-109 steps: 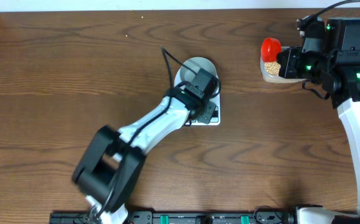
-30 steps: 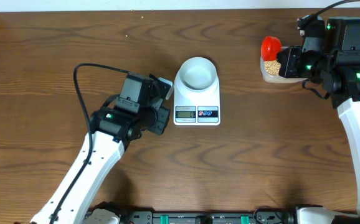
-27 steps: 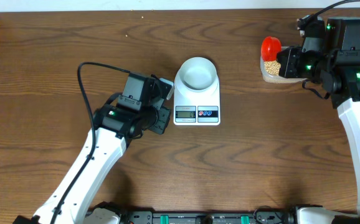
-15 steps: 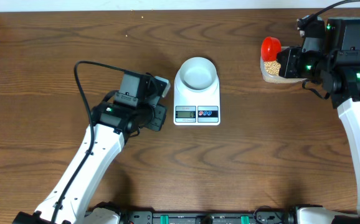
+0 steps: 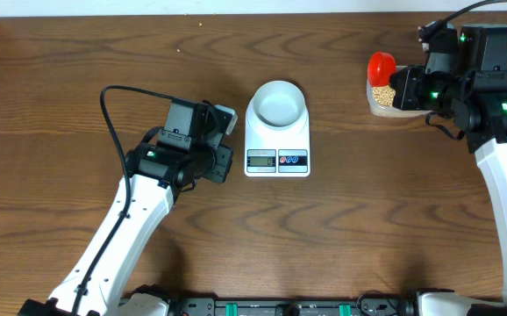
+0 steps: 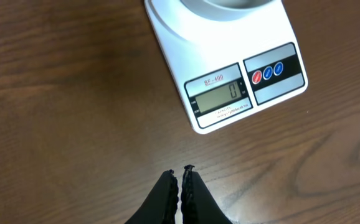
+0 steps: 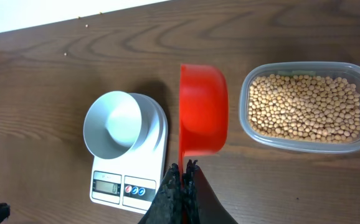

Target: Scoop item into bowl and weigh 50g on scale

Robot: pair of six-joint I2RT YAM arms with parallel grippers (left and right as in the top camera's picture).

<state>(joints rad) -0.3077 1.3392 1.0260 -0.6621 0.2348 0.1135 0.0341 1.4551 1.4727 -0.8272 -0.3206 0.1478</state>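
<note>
1. Overhead view – a brown wooden table [image 5: 367, 219] carries everything.
2. The white scale [image 5: 277, 160] sits mid-table, its display reading 0.
3. A clear container [image 7: 245, 106] stands at the far right edge, well apart from the scale.
4. The bowl [image 5: 277, 104] rests on the scale's platform — empty.
5. A red scoop [image 7: 203, 109] hangs beside the container, its handle clamped in the right gripper [image 7: 184, 167].
6. The left gripper [image 6: 180, 171] hovers over bare wood just left of the scale, fingers together on nothing.
7. Tan beans [image 7: 301, 106] fill the container.
</note>
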